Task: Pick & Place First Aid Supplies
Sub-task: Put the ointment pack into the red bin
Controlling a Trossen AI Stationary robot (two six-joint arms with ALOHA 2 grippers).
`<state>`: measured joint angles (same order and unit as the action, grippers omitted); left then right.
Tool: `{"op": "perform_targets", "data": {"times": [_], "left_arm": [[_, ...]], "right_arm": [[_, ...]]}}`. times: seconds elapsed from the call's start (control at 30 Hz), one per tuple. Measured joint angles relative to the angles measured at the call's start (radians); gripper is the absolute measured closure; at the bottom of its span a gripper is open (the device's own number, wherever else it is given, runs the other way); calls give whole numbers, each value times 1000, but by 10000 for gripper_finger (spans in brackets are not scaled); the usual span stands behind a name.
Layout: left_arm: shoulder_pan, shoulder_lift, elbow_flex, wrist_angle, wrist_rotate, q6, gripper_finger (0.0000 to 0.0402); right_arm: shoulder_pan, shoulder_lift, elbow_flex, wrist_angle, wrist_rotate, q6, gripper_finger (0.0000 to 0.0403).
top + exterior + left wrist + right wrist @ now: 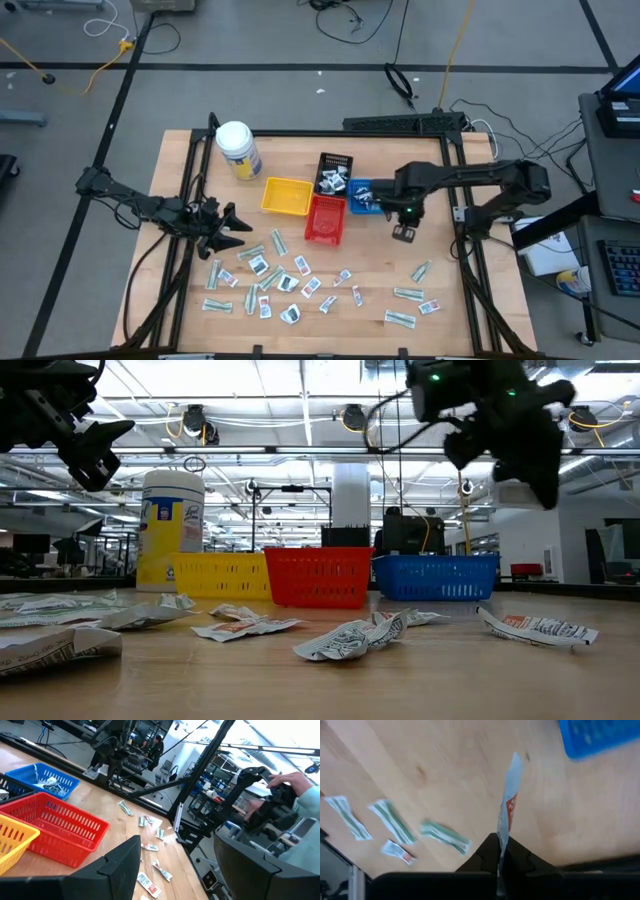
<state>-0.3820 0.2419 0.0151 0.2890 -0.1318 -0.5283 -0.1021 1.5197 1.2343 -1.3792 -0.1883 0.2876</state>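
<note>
Many small flat packets (pixel 290 283) lie scattered on the near half of the wooden table: white squares, green-grey wrappers, white slips with red marks. My right gripper (pixel 403 233) hangs above the table just right of the blue tray (pixel 362 196). It is shut on a white slip with a red mark (pixel 509 802). In the low view it shows high up (pixel 505 435). My left gripper (pixel 228 228) hovers open over the table's left part, left of the packets and clear of them (pixel 185 870). My right gripper pinches the white slip between its two fingers by one end (pixel 500 847). The slip's length stands out straight past the fingertips, edge-on to the wrist camera and lifted clear of the table.
Yellow (pixel 285 196), red (pixel 325 218), black (pixel 335 172) and blue trays stand grouped at mid-table. The black and blue trays hold packets. A white jar with a yellow label (pixel 238 150) stands at the far left. More packets (pixel 410 300) lie near the right edge.
</note>
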Motion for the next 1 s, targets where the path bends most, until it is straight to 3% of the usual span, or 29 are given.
{"op": "perform_targets", "data": {"times": [0.43,0.7,1.0], "left_arm": [[0,0,0,0,0,0,144],[0,0,0,0,0,0,144],[0,0,0,0,0,0,144]], "right_arm": [[6,380,492,-10,0,-44,403],[4,543,759,-27,0,-64,403],[6,617,819,106,11,-38,403]]}}
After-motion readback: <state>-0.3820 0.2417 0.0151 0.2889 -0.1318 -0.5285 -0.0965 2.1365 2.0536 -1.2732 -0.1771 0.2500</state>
